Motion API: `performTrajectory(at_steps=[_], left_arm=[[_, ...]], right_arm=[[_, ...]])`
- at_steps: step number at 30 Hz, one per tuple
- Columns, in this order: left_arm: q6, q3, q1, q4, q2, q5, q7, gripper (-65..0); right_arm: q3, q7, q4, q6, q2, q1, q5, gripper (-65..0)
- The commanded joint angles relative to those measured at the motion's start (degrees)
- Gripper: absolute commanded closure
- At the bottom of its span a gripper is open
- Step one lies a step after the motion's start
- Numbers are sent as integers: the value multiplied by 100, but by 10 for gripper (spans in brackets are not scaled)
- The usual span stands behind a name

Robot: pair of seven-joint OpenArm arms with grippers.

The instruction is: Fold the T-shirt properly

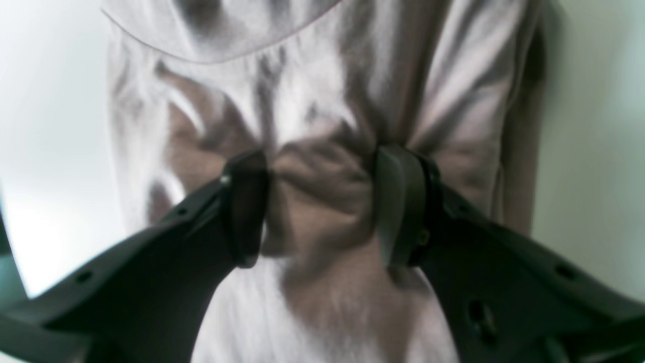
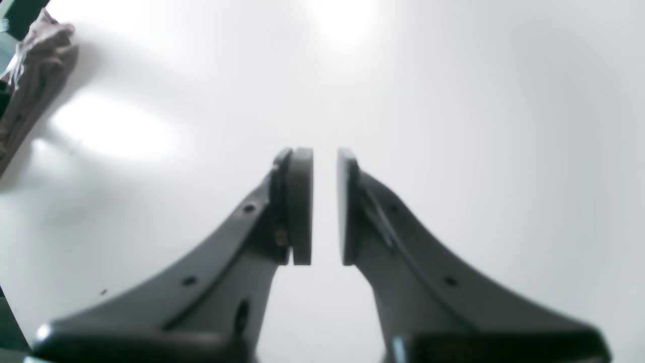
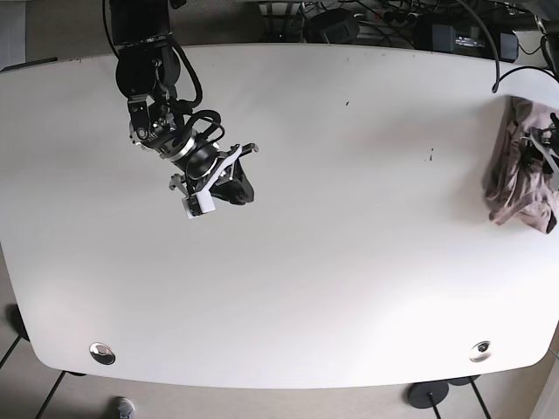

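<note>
The white table (image 3: 288, 288) is carrying the T-shirt (image 3: 515, 188) bunched at its right edge, near the far right corner. The left gripper (image 1: 322, 206) is over the pale fabric with its jaws part open. The right gripper (image 2: 325, 206) is hovering over bare tabletop toward the far left corner, jaws slightly parted and holding nothing. Dragging the cloth toward the centre should give spreading room.

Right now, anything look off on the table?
Yes. The T-shirt is bunched in a crumpled heap at the table's right edge, not spread flat. The left gripper is over it, part open; the right gripper hangs over bare table.
</note>
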Motion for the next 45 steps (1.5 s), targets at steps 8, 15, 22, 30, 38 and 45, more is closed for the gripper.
performTrajectory(at_steps=[8,15,22,30,38,45], left_arm=[[-41,-304,5,797,-728,-4,-237,-312],[-41,-348,14,2564,230,58,545,-312],[157,109,32,3927,2376,1438,528,-311],[1423,109,1157,5307,4019,1702,458,-307],[2390,101,4339,6837,4494,1799,-1107,-211],[2935,145,6432,6916,4925,1799,-1942,-211]], right_arm=[[20,148,320,0,21,-27,13,-71],[653,166,302,-9,258,-334,13,-71],[1611,509,311,44,557,-950,-4,-71],[1945,2091,329,44,478,-1952,-1112,-71],[2209,4192,302,52,355,-3745,-1218,-71],[2174,5001,293,52,338,-5205,-936,-71]])
